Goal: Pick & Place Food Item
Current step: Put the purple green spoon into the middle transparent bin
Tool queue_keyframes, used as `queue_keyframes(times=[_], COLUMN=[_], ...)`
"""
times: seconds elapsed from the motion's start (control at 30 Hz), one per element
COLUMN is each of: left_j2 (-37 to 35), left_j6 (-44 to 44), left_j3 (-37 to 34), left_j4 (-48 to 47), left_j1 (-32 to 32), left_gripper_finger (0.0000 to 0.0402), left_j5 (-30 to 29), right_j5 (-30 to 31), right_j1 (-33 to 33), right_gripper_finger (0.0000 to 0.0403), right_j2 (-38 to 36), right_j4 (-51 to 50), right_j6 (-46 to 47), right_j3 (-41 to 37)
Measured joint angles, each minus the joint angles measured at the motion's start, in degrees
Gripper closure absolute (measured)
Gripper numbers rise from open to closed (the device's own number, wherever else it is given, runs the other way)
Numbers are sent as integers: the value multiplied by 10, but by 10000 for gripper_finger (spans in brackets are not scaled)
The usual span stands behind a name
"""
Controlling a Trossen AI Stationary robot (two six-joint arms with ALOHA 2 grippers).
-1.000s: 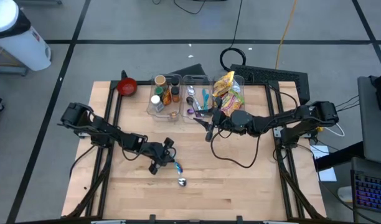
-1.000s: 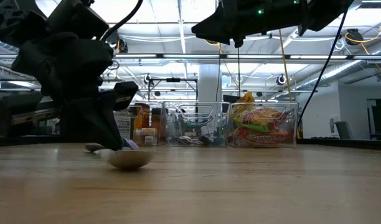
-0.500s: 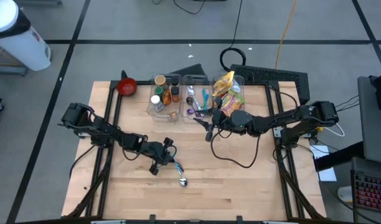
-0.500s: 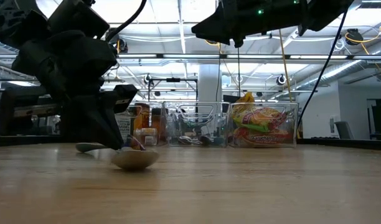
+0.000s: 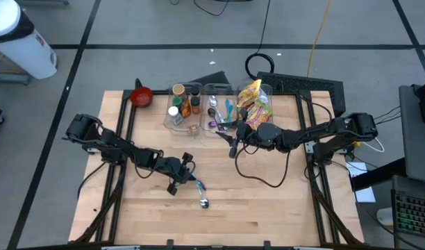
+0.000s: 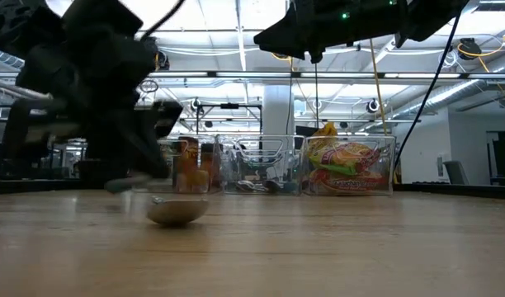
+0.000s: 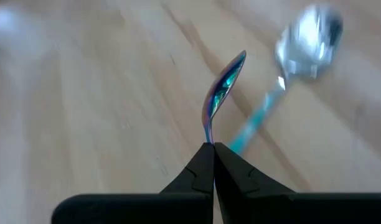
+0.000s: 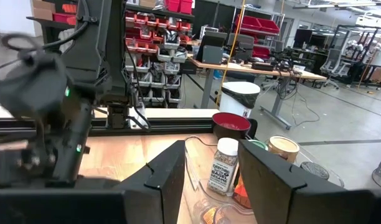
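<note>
On the wooden worktop (image 5: 268, 201) the left claw (image 5: 187, 179) is low over the front middle part, and its two fingers (image 7: 203, 169) are clenched on the thin handle end of a small iridescent spoon (image 7: 223, 90), which stands up and away from the tips in the left wrist view. A second spoon with a teal handle and a silver bowl (image 5: 201, 196) lies on the wood just beside this claw, on the side toward the front edge; in the low view its bowl (image 6: 177, 212) rests on the surface, and the left arm above it is blurred. The right claw (image 5: 235, 141) hangs above the worktop near the middle, close to the row of clear bins at the back, and its fingers (image 8: 169, 168) are spread apart with nothing between them. The food item, a yellow and green snack packet (image 5: 253, 97), sits in the clear bin (image 5: 268, 90) at the right end of this row, and in the low view it is seen through the wall of that bin (image 6: 346, 165). The middle bin (image 5: 218, 104) holds several utensils, and the left bin (image 5: 180, 111) holds spice jars and bottles. A red bowl (image 5: 142, 96) stands on the worktop to the left of the bins, well apart from both claws.
</note>
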Motion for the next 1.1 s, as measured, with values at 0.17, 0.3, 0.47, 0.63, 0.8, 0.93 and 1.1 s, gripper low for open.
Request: queue_keyframes(times=[0.17, 0.3, 0.47, 0.63, 0.8, 0.93, 1.1], left_j2=[-64, -131, -175, -176, -168, -169, -169], left_j6=[-11, -18, -3, 17, 18, 15, -1], left_j3=[0, 1, 1, 1, 1, 1, 1], left_j4=[1, 6, 68, 165, 239, 319, 369], left_j1=[19, 38, 66, 105, 160, 197, 240], left_gripper_finger=[399, 399, 400, 401, 401, 401, 401], left_j5=[18, 56, 125, 180, 231, 286, 300], right_j5=[0, 0, 14, 81, 96, 91, 90], right_j1=[0, 0, 0, -5, -21, -28, -33], right_gripper_finger=[264, 264, 264, 264, 264, 264, 263], right_j2=[0, 0, 0, 0, 0, 0, 0], right_j4=[-9, -12, -23, -54, -77, -92, -92], right_j6=[0, 0, 0, 1, 29, 32, 30], right_j3=[0, 0, 0, 0, 0, 0, 0])
